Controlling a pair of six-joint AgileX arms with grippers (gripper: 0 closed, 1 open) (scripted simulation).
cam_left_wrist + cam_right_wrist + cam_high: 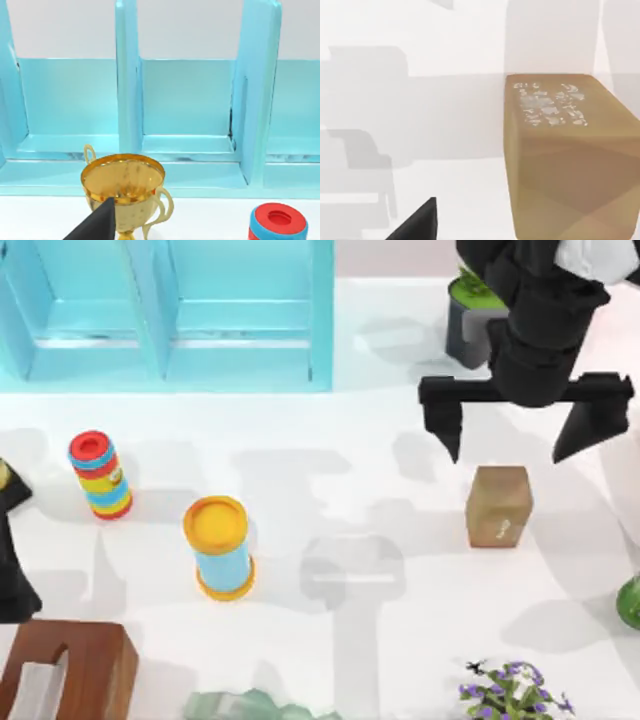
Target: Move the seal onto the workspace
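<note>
The seal (498,505) is a tan-brown block standing on the white workspace (330,490), right of centre. My right gripper (517,440) hangs open just behind and above it, its two black fingers spread wider than the block and touching nothing. The right wrist view shows the seal (570,160) close up, pale marks on its upper face, with one dark fingertip (417,225) off to its side. My left arm (12,570) stays parked at the table's left edge.
A light-blue shelf unit (170,310) stands at the back left. A striped cylinder (99,475), a yellow-capped blue cylinder (218,547) and a dark brown wooden piece (70,670) occupy the left half. A dark pot (472,315), purple flowers (510,695) and a gold trophy (125,187) stand around.
</note>
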